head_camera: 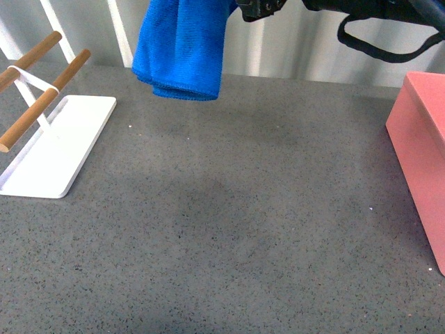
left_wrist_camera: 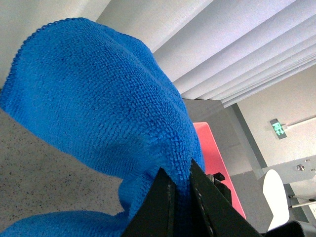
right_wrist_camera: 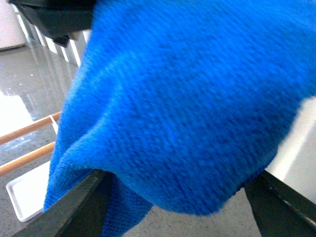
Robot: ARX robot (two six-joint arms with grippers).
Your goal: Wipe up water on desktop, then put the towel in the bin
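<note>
Evidently the towel (head_camera: 179,49) is soft, light, limp. One fold sits pinched in the left end effector (left_wrist_camera: 180,173); the right end effector (right_wrist_camera: 177,190) gapes open.

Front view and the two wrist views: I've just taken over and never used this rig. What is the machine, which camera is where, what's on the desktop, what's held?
A robot with two arms ending in grippers. The front view looks out from its body: speckled grey desktop, a white tray with two wooden rods at left, the pink bin at right. Each wrist view rides one arm. The left gripper pinches the blue towel, which hangs clear of the desktop; the right gripper is open, close to the towel.
</note>
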